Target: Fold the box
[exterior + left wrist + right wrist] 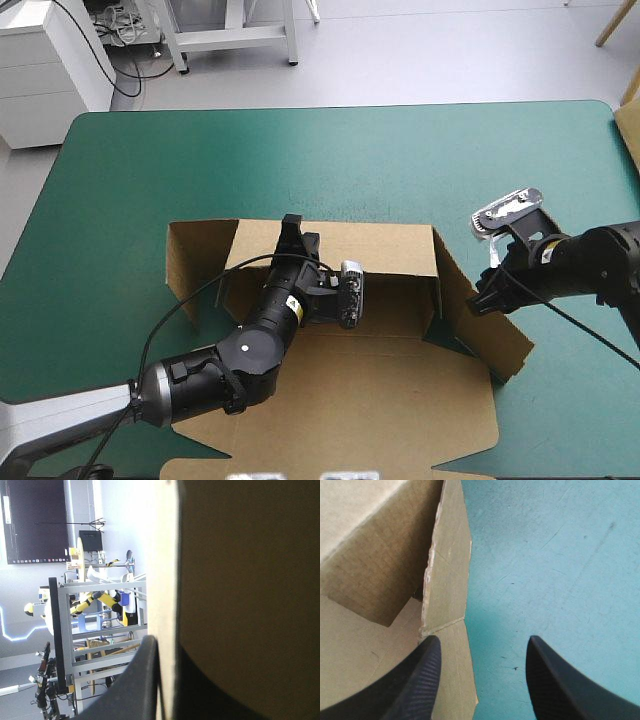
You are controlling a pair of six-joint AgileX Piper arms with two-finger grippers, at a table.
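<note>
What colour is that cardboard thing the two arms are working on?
Brown all over, plain, with no print. The box shows best in the high view.

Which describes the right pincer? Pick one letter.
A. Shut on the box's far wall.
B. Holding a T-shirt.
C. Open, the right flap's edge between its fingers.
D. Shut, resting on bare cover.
C: the right pincer stands open, one finger over the right flap of the box, the other over the teal-green cover.
</note>
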